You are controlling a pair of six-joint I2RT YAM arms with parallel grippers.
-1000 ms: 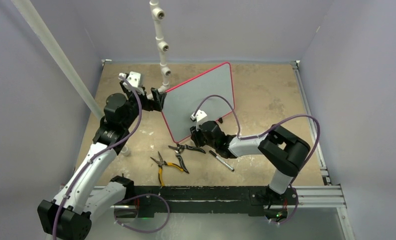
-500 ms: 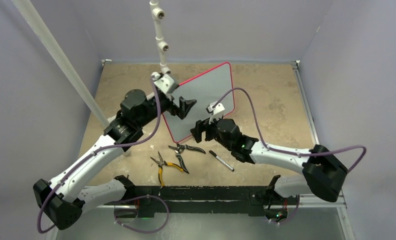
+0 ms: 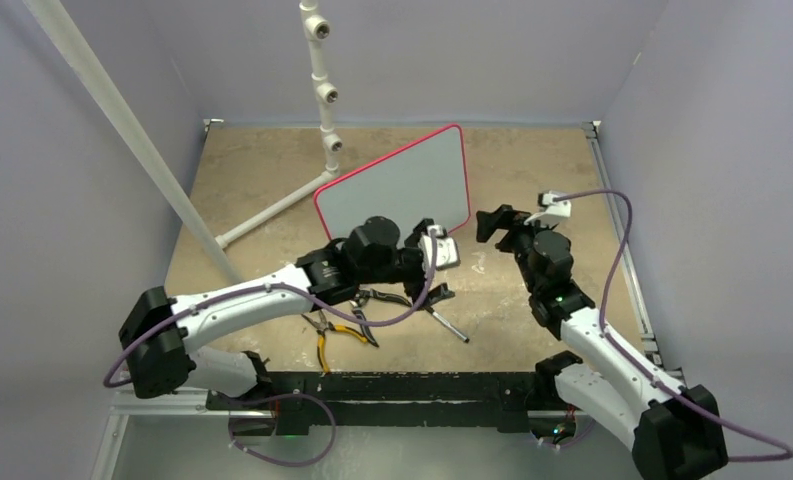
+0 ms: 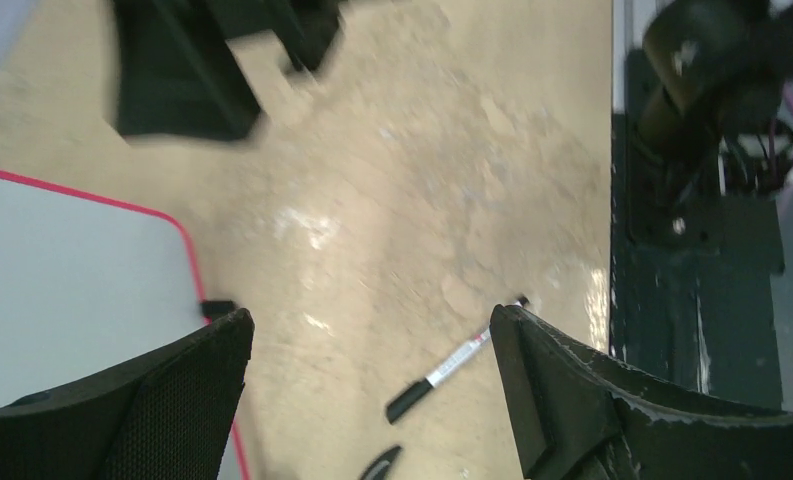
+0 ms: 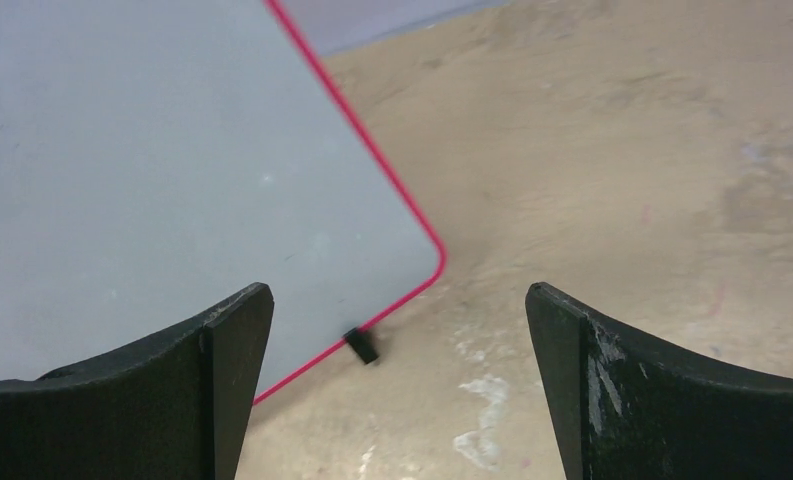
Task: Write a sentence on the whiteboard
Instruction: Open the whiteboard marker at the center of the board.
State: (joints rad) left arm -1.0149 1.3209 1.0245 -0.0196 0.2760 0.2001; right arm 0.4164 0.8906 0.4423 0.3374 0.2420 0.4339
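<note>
The whiteboard (image 3: 402,185), grey with a thin red-pink frame, lies tilted on the tan table. Its face is bare and the sentence is not in view. My left gripper (image 3: 435,265) reaches across in front of the board's near right corner and stands open and empty. In the left wrist view the left gripper (image 4: 372,320) frames a black-capped marker (image 4: 452,365) on the table, with the whiteboard (image 4: 62,290) at the left. My right gripper (image 3: 492,225) hovers open just right of the board. In the right wrist view the right gripper (image 5: 400,290) faces the whiteboard (image 5: 152,150) corner and a black foot (image 5: 362,345).
The marker (image 3: 444,322) lies near the front rail. Yellow-handled pliers (image 3: 334,338) and black-handled pliers (image 3: 374,298) lie left of it, partly under my left arm. A white pipe stand (image 3: 324,90) rises behind the board. Walls enclose the table.
My left arm swung from the board's left edge across to its near right corner. My right arm pulled away to the right of the board and its gripper opened wide.
</note>
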